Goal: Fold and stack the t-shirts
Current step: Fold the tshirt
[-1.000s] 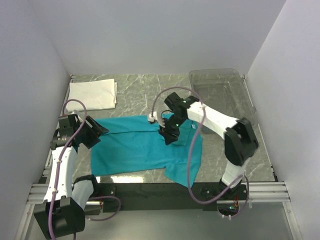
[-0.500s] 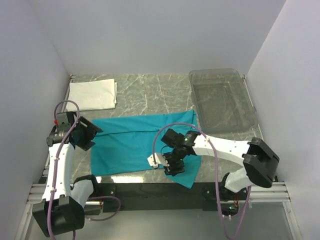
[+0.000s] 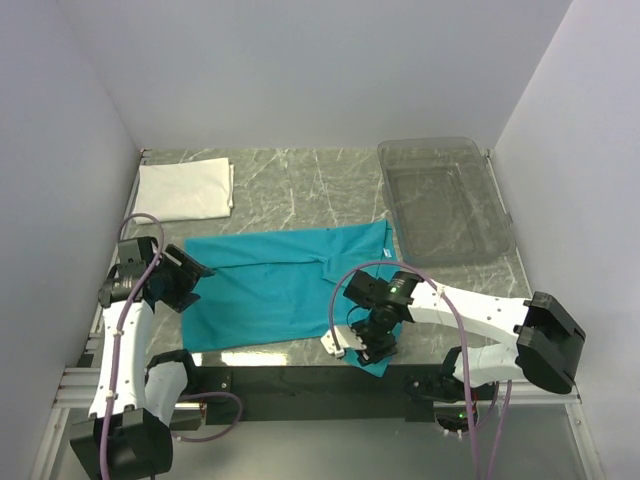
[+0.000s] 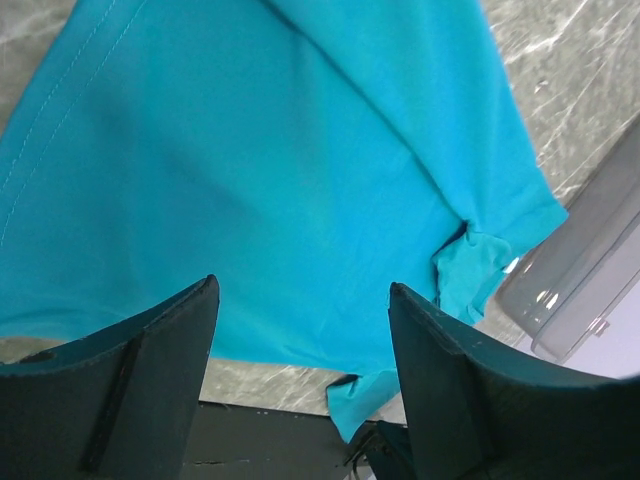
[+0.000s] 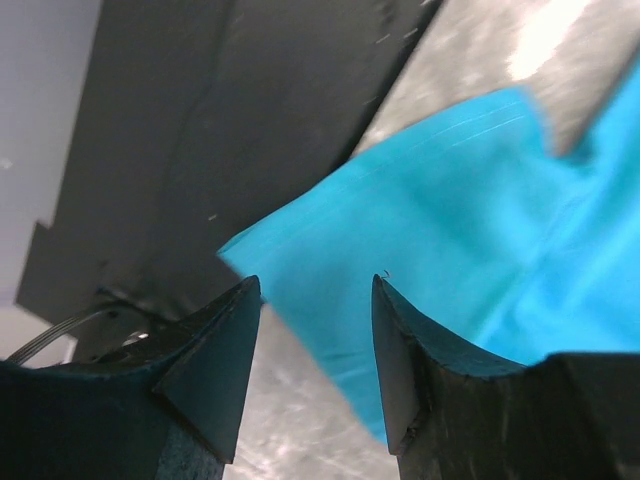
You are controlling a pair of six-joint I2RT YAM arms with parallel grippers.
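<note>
The teal-blue t-shirt (image 3: 270,285) lies spread across the middle of the marble table, with a fold line running along its length. The white t-shirt (image 3: 185,190) sits folded at the back left. My left gripper (image 3: 193,273) hovers open over the teal shirt's left edge. In the left wrist view, the left gripper (image 4: 300,300) has mostly teal cloth (image 4: 280,150) below its jaws. My right gripper (image 3: 372,347) is open low over the shirt's near right corner. In the right wrist view, the right gripper (image 5: 315,290) frames that corner (image 5: 470,200), with nothing pinched.
A clear plastic bin (image 3: 445,200) stands at the back right and shows at an edge of the left wrist view as the bin (image 4: 590,280). The black base rail (image 3: 300,378) runs along the near table edge, just beside the right gripper. White walls close in both sides.
My right gripper swept from the shirt's middle down to its near right corner, and the right side of the shirt now lies flatter. The left gripper shifted only slightly.
</note>
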